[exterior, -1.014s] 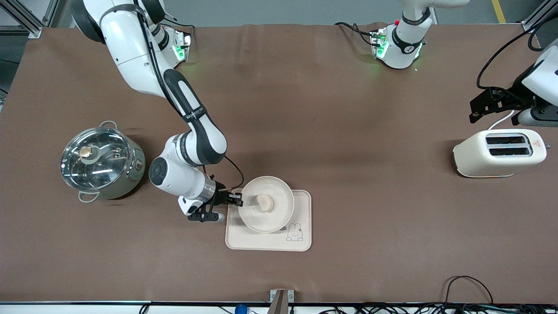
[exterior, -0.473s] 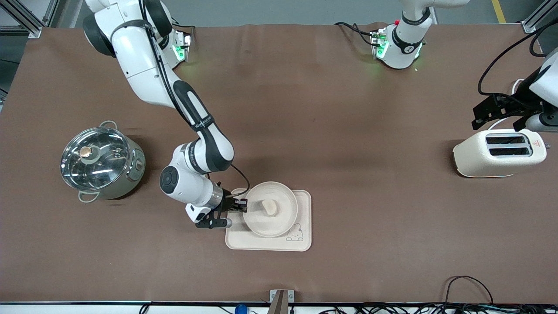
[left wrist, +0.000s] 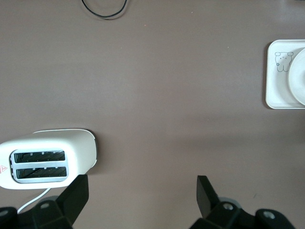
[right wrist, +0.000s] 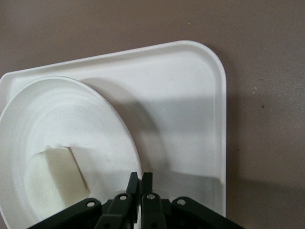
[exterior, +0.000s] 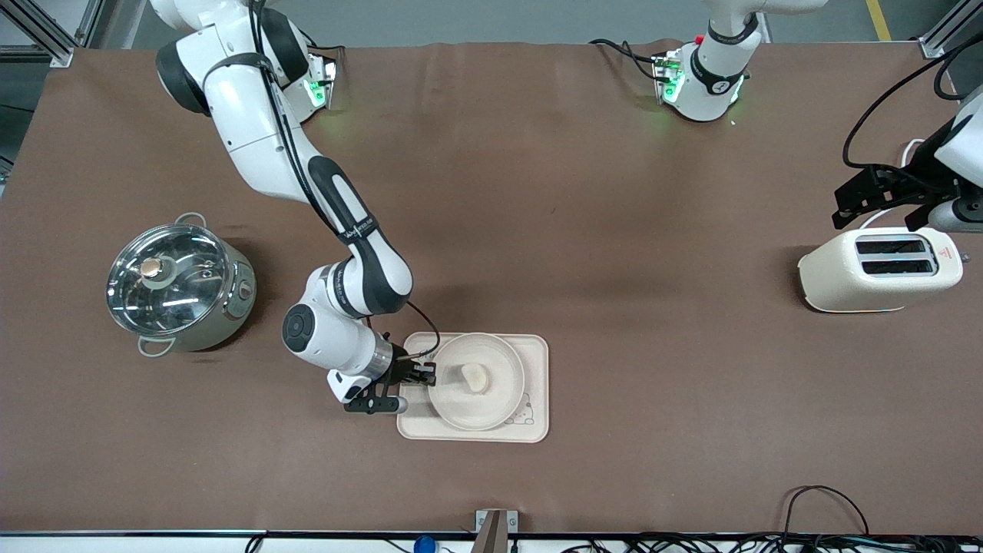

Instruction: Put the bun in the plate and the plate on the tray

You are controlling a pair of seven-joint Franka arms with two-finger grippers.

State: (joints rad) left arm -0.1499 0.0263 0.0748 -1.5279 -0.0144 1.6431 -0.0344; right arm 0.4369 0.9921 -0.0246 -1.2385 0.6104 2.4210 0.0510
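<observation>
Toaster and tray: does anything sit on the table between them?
Nothing: in the front view only bare brown table lies between the toaster and the tray; the left wrist view shows the same.

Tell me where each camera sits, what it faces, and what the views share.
Front view: high across the table, facing both arm bases; shows round cream plate.
Left wrist view: looking down over the white toaster; open left hand shows.
Right wrist view: close above plate; right hand closed on its rim.
Shared: the rectangular cream tray.
</observation>
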